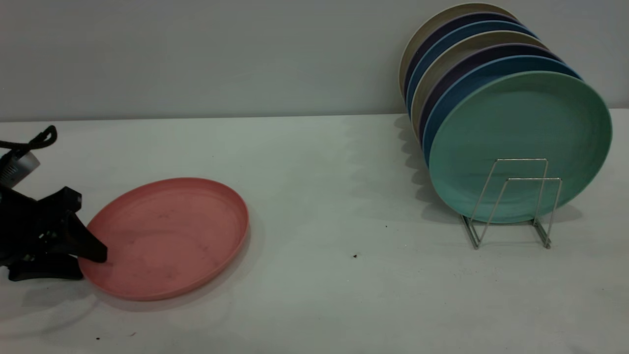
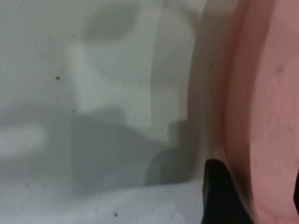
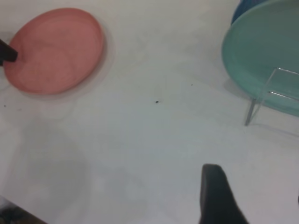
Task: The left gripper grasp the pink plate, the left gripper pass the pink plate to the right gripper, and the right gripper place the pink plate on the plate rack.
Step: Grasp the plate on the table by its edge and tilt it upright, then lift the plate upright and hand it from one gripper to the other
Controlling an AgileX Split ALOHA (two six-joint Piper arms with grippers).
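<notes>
At table L edge | left end effector [image 1: 93, 260] low, level | jaws straddle pink plate [image 1: 169, 238] rim

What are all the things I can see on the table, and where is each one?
pink plate: one, salmon pink, lying on the table at the exterior view's left, its left rim between the left gripper's jaws.
plates in the rack: seven, standing on edge at the right; front one mint green, behind it blue, dark purple and beige ones.
plate rack: one, thin silver wire, under the standing plates; two free loops at the front.
table: one, white, a few dark specks.
left gripper: one, black, at the pink plate's left rim.
right gripper: one, black fingertip, seen only in its own wrist view, above bare table.
</notes>
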